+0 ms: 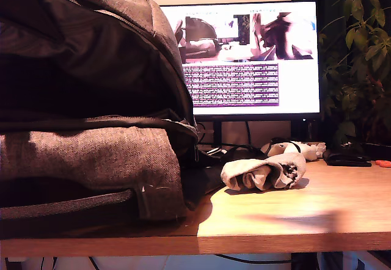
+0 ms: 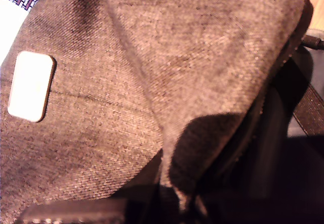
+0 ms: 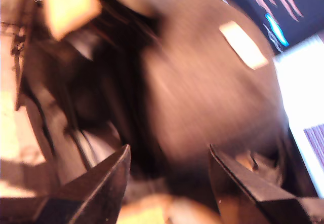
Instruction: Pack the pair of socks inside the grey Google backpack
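Exterior view only: pair of socks (image 1: 264, 173) on table (image 1: 317, 215).

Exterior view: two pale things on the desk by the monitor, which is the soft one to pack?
The pair of socks, the crumpled cream bundle nearer the grey Google backpack. The white gadget behind it is smooth and hard.

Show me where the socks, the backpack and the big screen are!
pair of socks (image 1: 264, 173), exterior view, on the rolled bundle's middle.
grey Google backpack (image 1: 85, 154), exterior view, on its woven front fabric.
white logo patch (image 2: 31, 85), first wrist view, on the patch's middle.
monitor (image 1: 256, 74), exterior view, on the lit screen.
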Controlling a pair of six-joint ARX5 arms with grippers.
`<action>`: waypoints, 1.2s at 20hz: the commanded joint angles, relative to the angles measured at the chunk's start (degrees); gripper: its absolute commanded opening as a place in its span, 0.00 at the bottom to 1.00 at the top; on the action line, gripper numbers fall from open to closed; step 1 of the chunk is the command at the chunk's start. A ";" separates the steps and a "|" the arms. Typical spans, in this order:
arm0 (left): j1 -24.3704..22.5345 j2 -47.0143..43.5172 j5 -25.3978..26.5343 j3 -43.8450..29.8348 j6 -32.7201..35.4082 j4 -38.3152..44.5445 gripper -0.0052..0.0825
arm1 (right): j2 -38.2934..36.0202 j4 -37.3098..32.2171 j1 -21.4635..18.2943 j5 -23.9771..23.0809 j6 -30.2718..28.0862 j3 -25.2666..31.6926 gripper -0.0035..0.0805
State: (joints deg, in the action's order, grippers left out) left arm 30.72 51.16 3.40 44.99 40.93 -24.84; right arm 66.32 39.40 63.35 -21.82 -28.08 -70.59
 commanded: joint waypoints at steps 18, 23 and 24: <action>-0.22 0.55 0.02 0.46 0.04 0.87 0.03 | 3.17 7.43 -35.45 9.53 22.32 -0.37 0.50; -0.22 0.55 -0.63 0.46 0.04 0.85 0.03 | 7.39 8.85 -37.31 12.96 19.89 -0.39 0.50; -0.22 0.55 -0.83 0.46 0.04 0.85 0.03 | 8.28 7.34 -37.33 12.98 17.03 -0.39 0.50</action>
State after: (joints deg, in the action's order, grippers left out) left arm 30.72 51.16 2.94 44.99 40.91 -24.84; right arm 73.80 47.97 26.24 -9.04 -7.64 -70.78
